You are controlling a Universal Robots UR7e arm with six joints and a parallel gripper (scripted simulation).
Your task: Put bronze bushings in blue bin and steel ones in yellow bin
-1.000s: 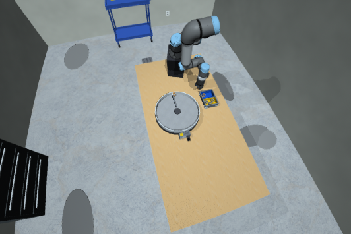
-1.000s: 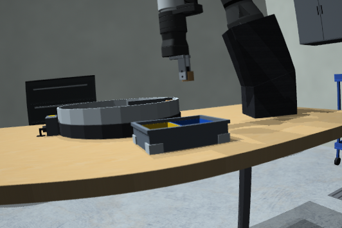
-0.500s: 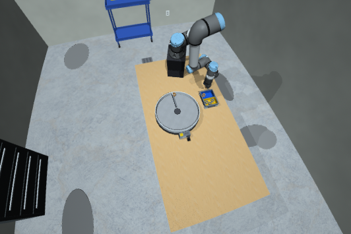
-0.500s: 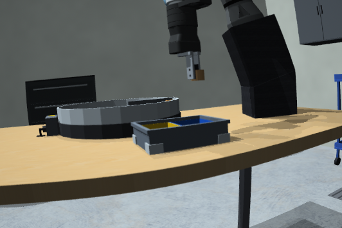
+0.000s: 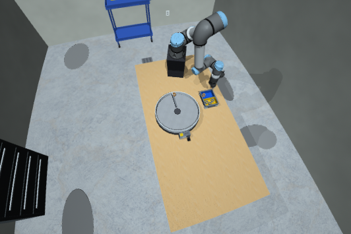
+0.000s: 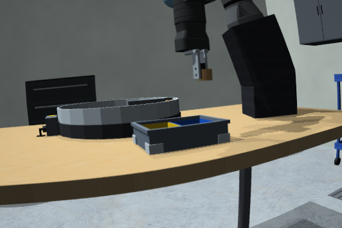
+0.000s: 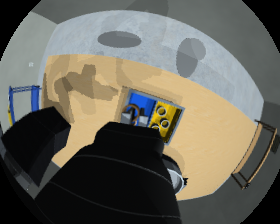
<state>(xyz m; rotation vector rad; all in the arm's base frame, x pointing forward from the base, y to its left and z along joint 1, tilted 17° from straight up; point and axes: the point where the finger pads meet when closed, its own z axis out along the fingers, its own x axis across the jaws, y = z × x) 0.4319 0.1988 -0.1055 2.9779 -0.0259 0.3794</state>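
The top view looks steeply down from high up, taking in the whole room and the tabletop (image 5: 204,175). The exterior view sits low and near the tabletop's edge, facing the turntable (image 6: 119,112) and bin tray (image 6: 183,138). The wrist view looks down past the claw's dark body at that same tray (image 7: 152,115).
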